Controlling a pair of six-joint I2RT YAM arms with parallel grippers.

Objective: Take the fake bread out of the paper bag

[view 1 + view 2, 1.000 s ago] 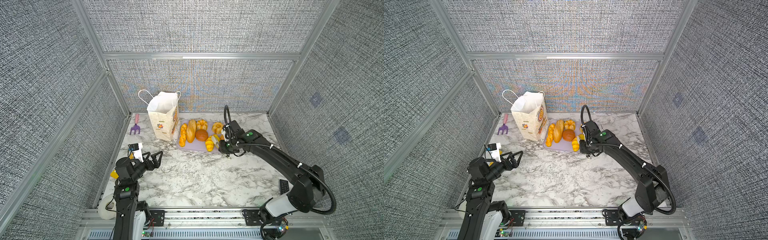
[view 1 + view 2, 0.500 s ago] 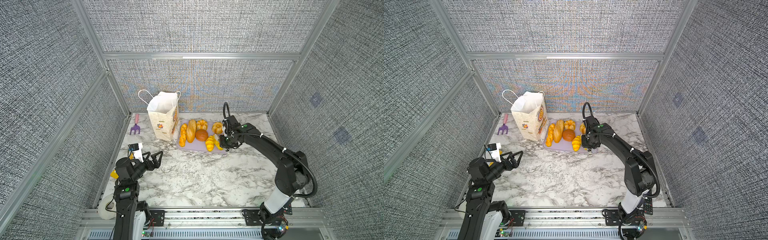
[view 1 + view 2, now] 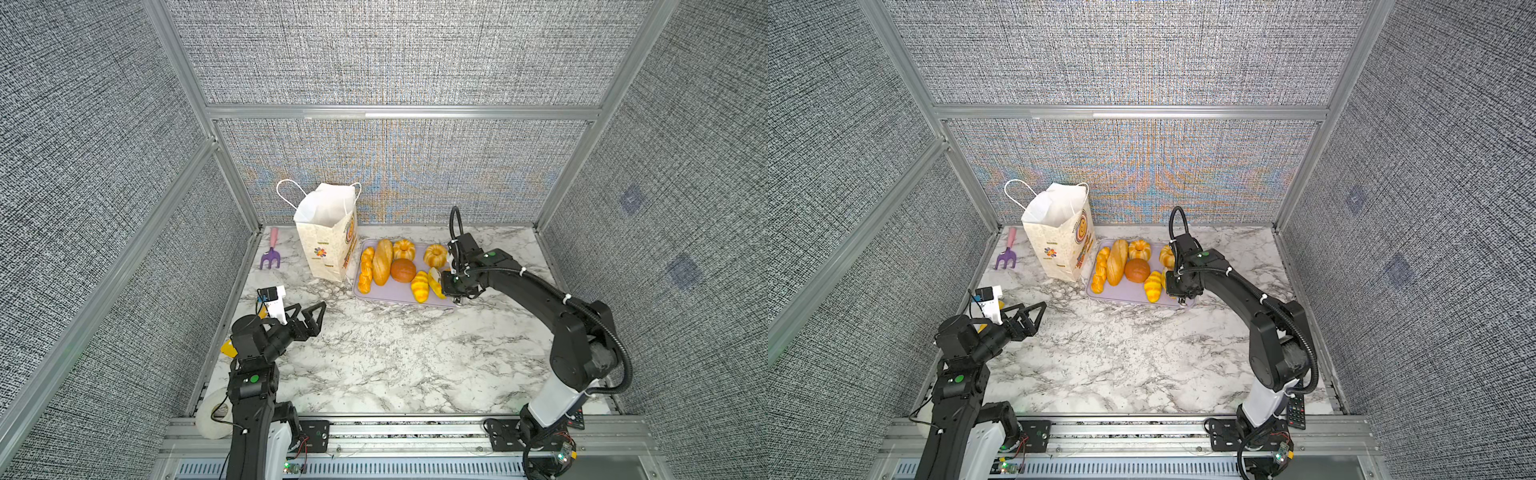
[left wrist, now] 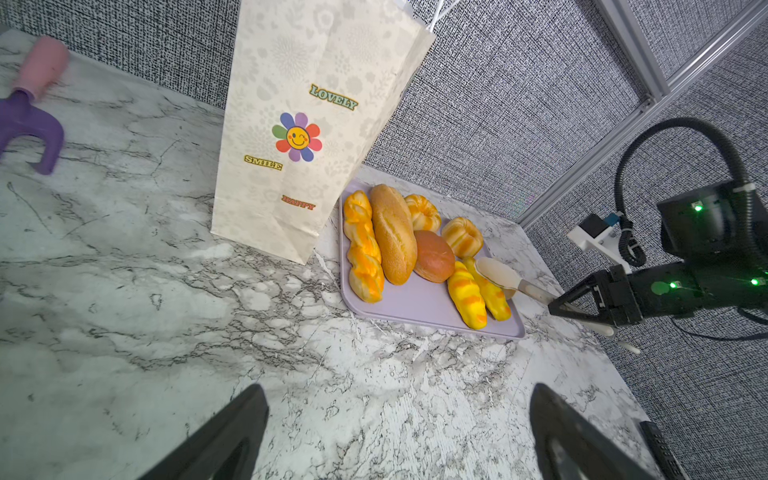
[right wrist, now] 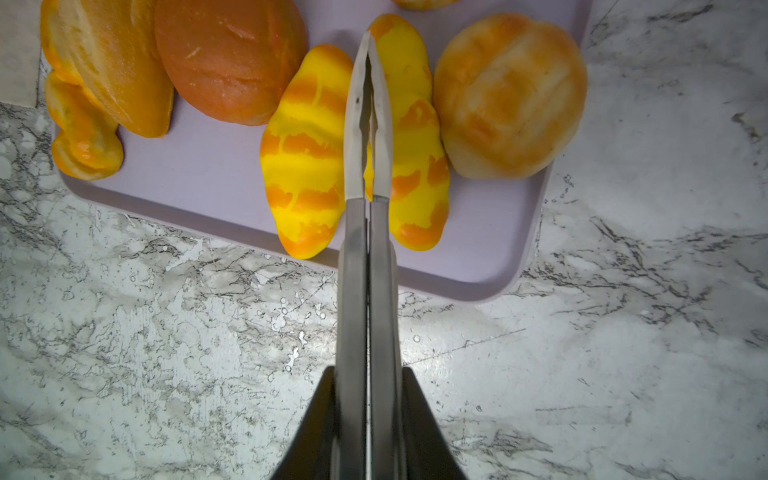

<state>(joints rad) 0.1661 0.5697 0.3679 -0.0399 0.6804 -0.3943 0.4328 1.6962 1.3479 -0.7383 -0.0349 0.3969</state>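
The paper bag (image 3: 328, 241) (image 3: 1059, 245) (image 4: 299, 124) stands upright at the back left with its mouth open; its inside is hidden. Fake bread lies on a lilac tray (image 3: 390, 293) beside it: braided stick (image 3: 366, 270), long loaf (image 3: 382, 262), brown bun (image 3: 403, 270), ring buns (image 3: 404, 249) and striped rolls (image 5: 305, 166). My right gripper (image 3: 451, 286) (image 5: 368, 374) is shut on metal tongs (image 5: 368, 249). The tongs are closed with nothing between their tips, and they hang over a striped roll (image 5: 415, 145). At the front left my left gripper (image 3: 311, 309) (image 4: 399, 390) is open and empty.
A purple toy rake (image 3: 270, 253) with a pink handle lies by the left wall behind the left arm. A yellow object (image 3: 228, 347) sits under the left arm, with a tape roll (image 3: 212, 415) at the front edge. A remote (image 3: 1296, 409) lies by the right arm's base.
The right arm's elbow has drawn in from the right towards its base, while its gripper and the tongs stay at the tray's right end. The left arm has not moved.
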